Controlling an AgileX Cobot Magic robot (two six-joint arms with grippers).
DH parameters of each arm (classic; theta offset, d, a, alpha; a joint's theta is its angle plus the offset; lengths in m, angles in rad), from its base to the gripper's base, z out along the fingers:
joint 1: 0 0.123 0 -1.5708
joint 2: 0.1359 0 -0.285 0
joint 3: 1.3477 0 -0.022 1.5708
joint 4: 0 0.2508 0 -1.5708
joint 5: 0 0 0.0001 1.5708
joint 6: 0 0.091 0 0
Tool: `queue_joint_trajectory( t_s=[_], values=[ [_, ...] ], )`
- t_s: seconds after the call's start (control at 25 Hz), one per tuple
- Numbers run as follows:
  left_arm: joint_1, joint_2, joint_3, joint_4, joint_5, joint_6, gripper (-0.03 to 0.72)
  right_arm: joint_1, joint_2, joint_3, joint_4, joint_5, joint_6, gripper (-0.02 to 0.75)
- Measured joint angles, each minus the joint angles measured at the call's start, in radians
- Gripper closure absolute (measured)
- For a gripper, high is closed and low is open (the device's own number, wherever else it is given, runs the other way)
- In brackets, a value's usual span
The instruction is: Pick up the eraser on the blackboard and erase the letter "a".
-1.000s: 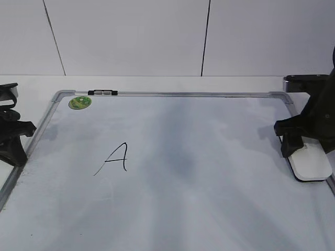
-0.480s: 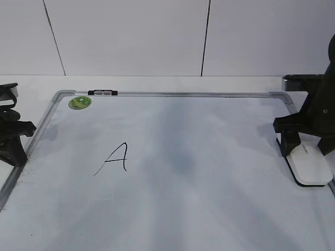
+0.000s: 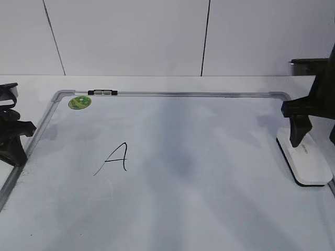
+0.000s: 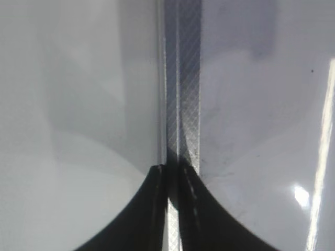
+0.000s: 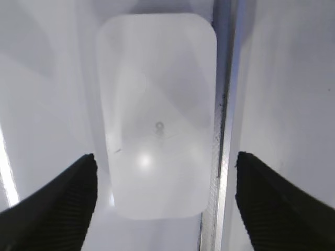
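Observation:
The white eraser (image 3: pixel 309 162) lies flat on the blackboard (image 3: pixel 209 157) against its right frame; it also fills the right wrist view (image 5: pixel 157 115). My right gripper (image 3: pixel 314 137) hovers just above the eraser's far end, open and empty, its fingers (image 5: pixel 78 188) spread wider than the eraser (image 5: pixel 166 162). My left gripper (image 3: pixel 13 149) rests shut at the board's left frame (image 4: pixel 183 78), jaws together over the rail (image 4: pixel 172 170). No lowercase "a" shows on the board.
A capital "A" (image 3: pixel 116 157) in black marker stands left of the middle. A green sticker (image 3: pixel 80 102) and a black-and-silver clip (image 3: pixel 102 92) sit at the far left corner. A white panelled wall stands behind.
My right gripper has risen off the eraser and shifted right and back. The eraser stays lying by the right frame. The left arm has not moved.

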Motion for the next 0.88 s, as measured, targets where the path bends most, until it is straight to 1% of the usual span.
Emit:
queue_joint_trajectory(
  t_s=[0.12,0.2,0.32,0.4,0.48,0.52,0.64,0.88],
  values=[
    [0.0,0.0,0.0,0.0,0.0,0.002,0.634,0.0,-0.035,0.0,0.0,0.038,-0.012,0.09],
    [-0.002,0.0,0.0,0.002,0.0,0.005,0.595,0.0,-0.058,0.0,0.0,0.05,-0.019,0.094],
    [-0.006,0.0,0.0,0.002,0.0,0.008,0.482,0.0,-0.092,0.0,0.0,0.056,-0.026,0.099],
    [-0.005,-0.005,0.002,0.003,0.002,0.008,0.378,0.0,-0.115,0.0,0.0,0.065,-0.029,0.103],
    [-0.005,-0.023,0.004,0.005,0.004,0.008,0.303,0.0,-0.143,0.0,0.0,0.073,-0.032,0.105],
    [-0.005,-0.038,0.004,0.004,0.008,0.008,0.278,0.0,-0.158,0.0,0.0,0.075,-0.034,0.106],
    [-0.005,-0.091,0.004,0.006,0.034,0.008,0.25,0.0,-0.207,0.0,0.002,0.079,-0.036,0.113],
    [-0.005,-0.248,0.004,0.007,0.143,0.008,0.241,0.0,-0.319,0.0,0.022,0.085,-0.065,0.12]
  ],
)
